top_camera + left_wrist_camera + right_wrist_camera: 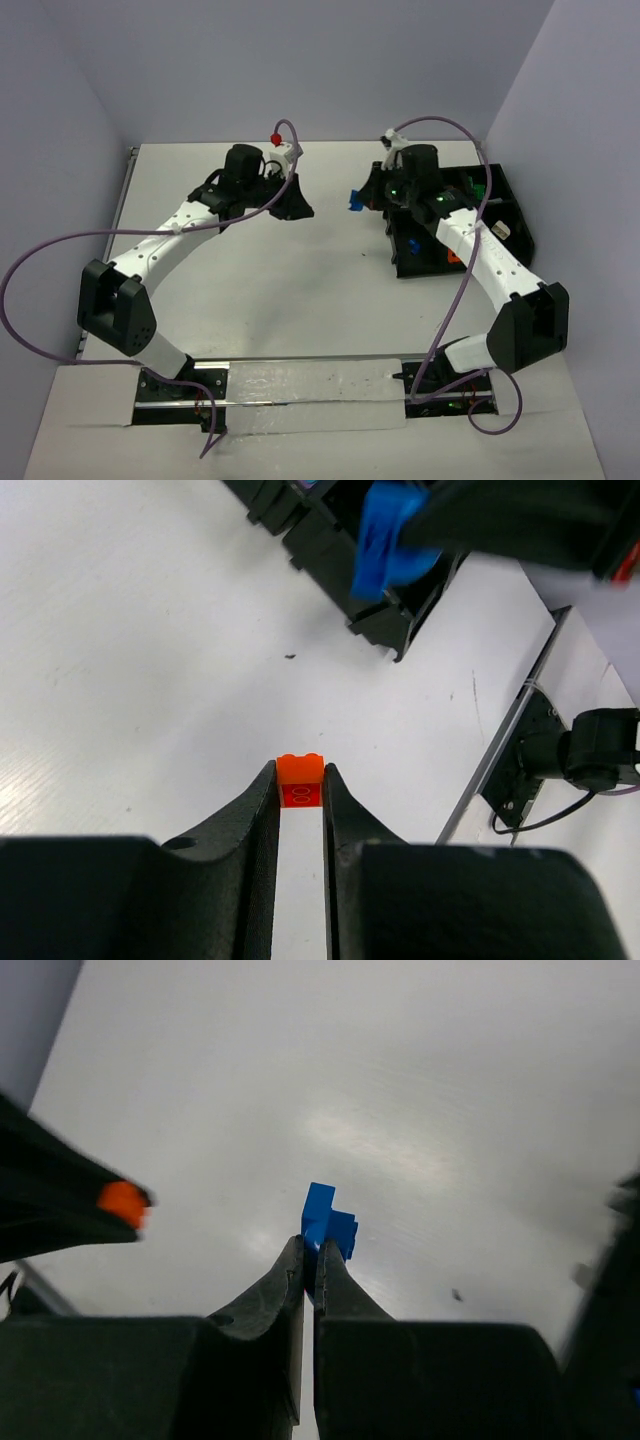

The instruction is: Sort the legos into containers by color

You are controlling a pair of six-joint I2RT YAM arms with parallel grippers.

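My left gripper point(300, 773) is shut on a small orange brick point(300, 780), pinched at its fingertips over the white table. In the top view this gripper point(298, 208) is left of centre and hides the brick. My right gripper point(310, 1250) is shut on a blue brick point(326, 1222) that sticks out past its tips. In the top view the gripper point(360, 198) holds this brick point(354, 200) just left of the black compartment tray point(400, 268). The tray holds blue point(413, 243), orange point(452, 255) and green point(475, 186) pieces. The two grippers face each other, apart.
The tray's near corner point(390, 630) shows in the left wrist view, with the blue brick point(385, 540) above it. Grey walls close the table's left, far and right sides. A metal rail point(300, 385) with the arm bases runs along the near edge. Purple cables loop beside both arms.
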